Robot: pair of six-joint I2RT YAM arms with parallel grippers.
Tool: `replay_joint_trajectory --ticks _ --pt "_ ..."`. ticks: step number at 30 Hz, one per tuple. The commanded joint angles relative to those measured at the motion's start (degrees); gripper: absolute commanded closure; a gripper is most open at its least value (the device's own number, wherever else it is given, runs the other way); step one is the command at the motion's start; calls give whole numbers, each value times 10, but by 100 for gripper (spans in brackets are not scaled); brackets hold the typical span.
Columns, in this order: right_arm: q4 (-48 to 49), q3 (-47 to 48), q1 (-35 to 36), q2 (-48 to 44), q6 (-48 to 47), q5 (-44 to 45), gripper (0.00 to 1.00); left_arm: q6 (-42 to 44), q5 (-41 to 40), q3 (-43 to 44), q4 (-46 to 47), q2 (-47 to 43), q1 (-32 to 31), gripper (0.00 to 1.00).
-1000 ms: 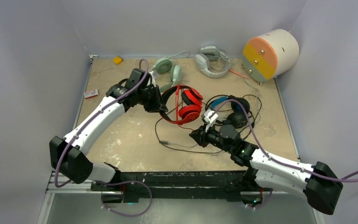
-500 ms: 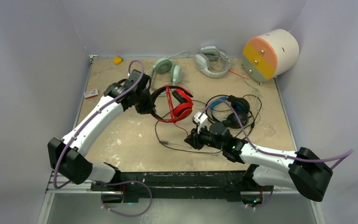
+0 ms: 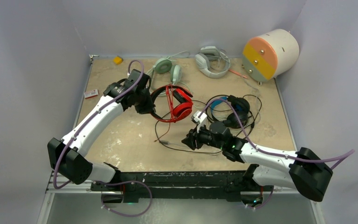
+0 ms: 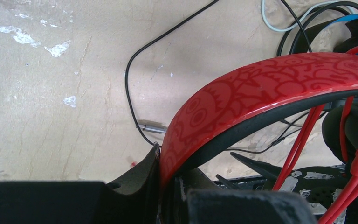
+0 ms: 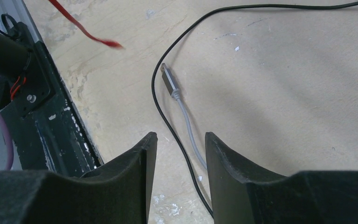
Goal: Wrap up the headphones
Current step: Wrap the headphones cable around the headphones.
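Since one second ago the right arm has swung to the left and gone lower, and the left arm has pulled the red headset a little toward the far left. The right tool [image 5: 177, 144] now has its fingers spread and hangs low over the surface [image 3: 121, 135]. A thin black cable [image 5: 165, 121] runs on the surface straight through the gap between the fingers, which do not touch it. The plug of a separate grey cable [image 5: 169, 83] lies just ahead of the fingertips. The left tool [image 4: 168, 163] is pressed together on the patterned headband [image 4: 261, 88] of the red-and-black headset [image 3: 172, 103] and holds it near the middle of the surface, with a loose red cord [image 5: 88, 35] hanging from it. The black headset with a blue headband [image 3: 233, 109] lies to the right among its loops of cable, and the mint-green headset [image 3: 168, 69] lies at the far edge, near the grey-white headset [image 3: 212, 60]. The step in hand seems to be picking up the red headset's hanging cord. To do it well, the right tool should go to the hanging red cord and close on it. A thin cable slips out easily if the fingers close too early, so they should have it between them first. I cannot tell for sure to which headset the black cable belongs.
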Motion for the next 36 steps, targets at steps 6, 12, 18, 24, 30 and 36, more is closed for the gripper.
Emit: replay_joint_trajectory --ticks 6,12,18,24,30,36 --pt "-44 1 0 -49 82 20 46 -8 0 38 26 -11 2 100" --pt "-149 12 -1 -59 341 102 32 -10 -1 32 41 -9 2 100" --pt "-234 31 -10 -84 555 135 20 -12 -1 33 52 -11 2 100" --pt "-507 152 -24 -59 823 150 17 -15 -1 28 76 -12 2 100" --pt "-400 94 -25 -91 1032 93 17 -21 -1 -3 145 -21 2 100" --pt "-373 111 -25 -70 1119 89 15 -19 -17 -7 181 -17 2 100"
